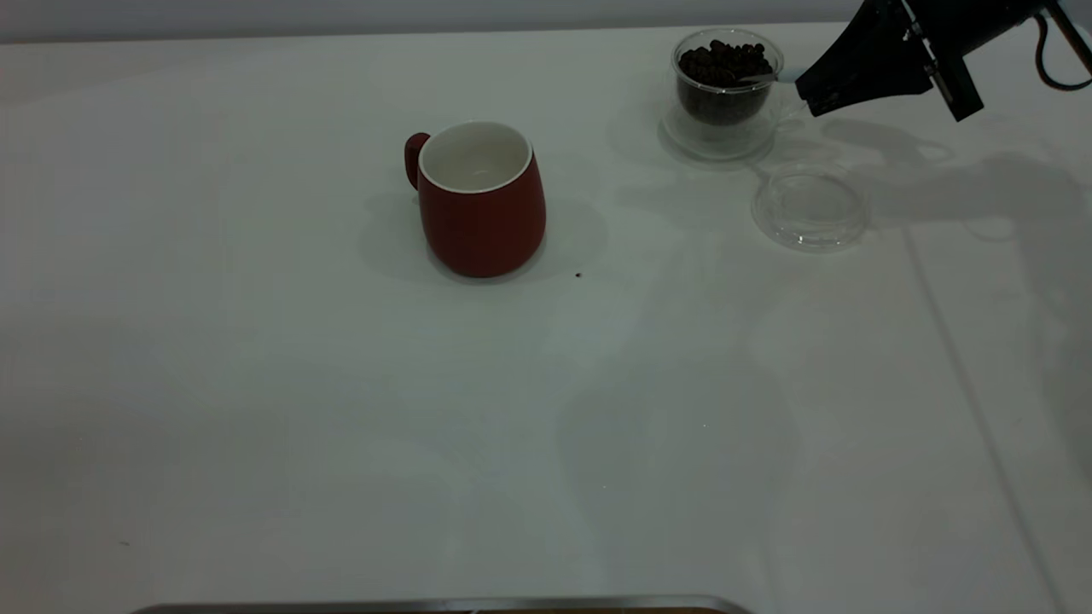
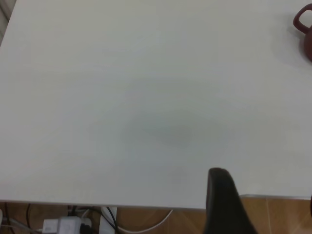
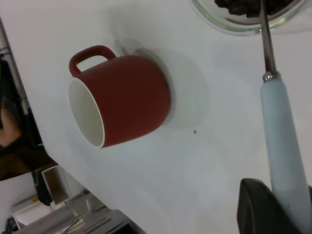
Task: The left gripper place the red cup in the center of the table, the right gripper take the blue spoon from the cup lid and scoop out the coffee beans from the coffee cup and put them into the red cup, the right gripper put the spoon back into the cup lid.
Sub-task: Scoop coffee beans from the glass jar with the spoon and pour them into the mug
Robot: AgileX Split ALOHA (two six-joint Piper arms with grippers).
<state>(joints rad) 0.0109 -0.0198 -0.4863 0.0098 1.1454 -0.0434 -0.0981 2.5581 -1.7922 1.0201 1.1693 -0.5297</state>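
We are finding the red cup (image 1: 483, 200) standing upright near the middle of the counter (image 1: 256, 409), its handle turned toward the left arm's side and its white inside showing no beans. The right end effector (image 1: 806, 92) is hanging at the far right of the exterior view, clamped on the pale handle of the blue spoon (image 3: 285, 146), whose metal neck is reaching over the rim of the coffee cup (image 1: 726, 89) and into the coffee beans (image 1: 725, 61) heaped there. The coffee cup is sitting on a clear saucer, and the cup lid (image 1: 810, 207) is lying flat just beside it on the nearer side, touching nothing. One stray dark speck (image 1: 578, 275) is lying close by the red cup's base. The left end effector (image 2: 229, 204) is sitting back over the counter's edge, well apart from the red cup; its fingers are open.
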